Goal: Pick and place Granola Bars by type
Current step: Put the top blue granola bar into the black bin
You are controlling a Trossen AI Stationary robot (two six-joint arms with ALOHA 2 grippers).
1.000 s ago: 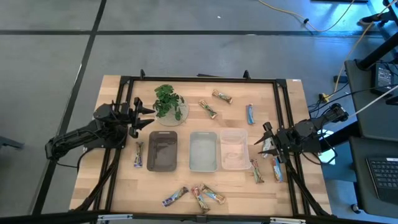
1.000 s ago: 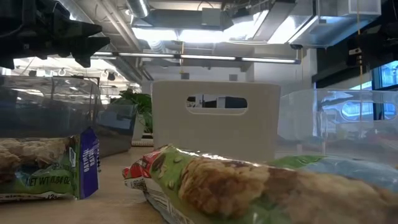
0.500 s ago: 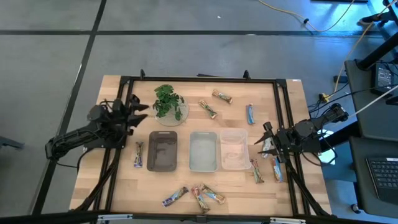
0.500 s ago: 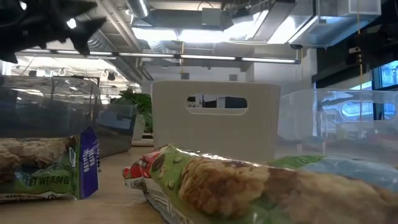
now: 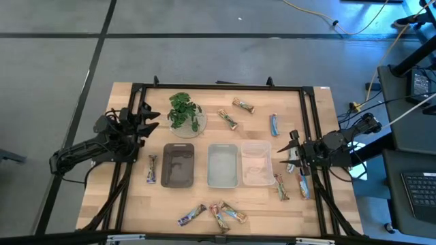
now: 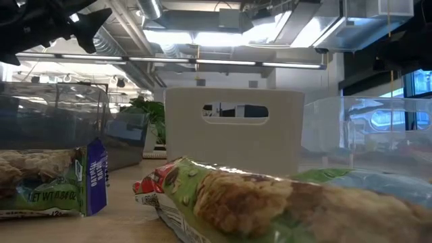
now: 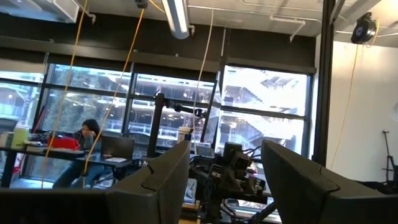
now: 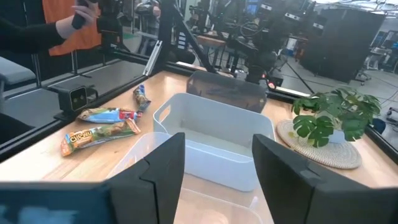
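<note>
Several granola bars lie flat on the table: one left of the dark bin, three near the far edge, three by the near edge, three near the right gripper. My left gripper hangs open above the table, left of the plant, its wrist view facing the room. My right gripper is open beside the clear bin's right side and holds nothing. In the low view, bars fill the foreground.
Three bins stand side by side mid-table: dark, white, clear. A leafy plant sits on a round dish near the far edge. A black frame borders the table. A person's hand shows beyond the table.
My left gripper has pulled back from the plant toward the table's left and far edge, risen, and tipped up until its view faces the room. It stays open. No bar has moved.
</note>
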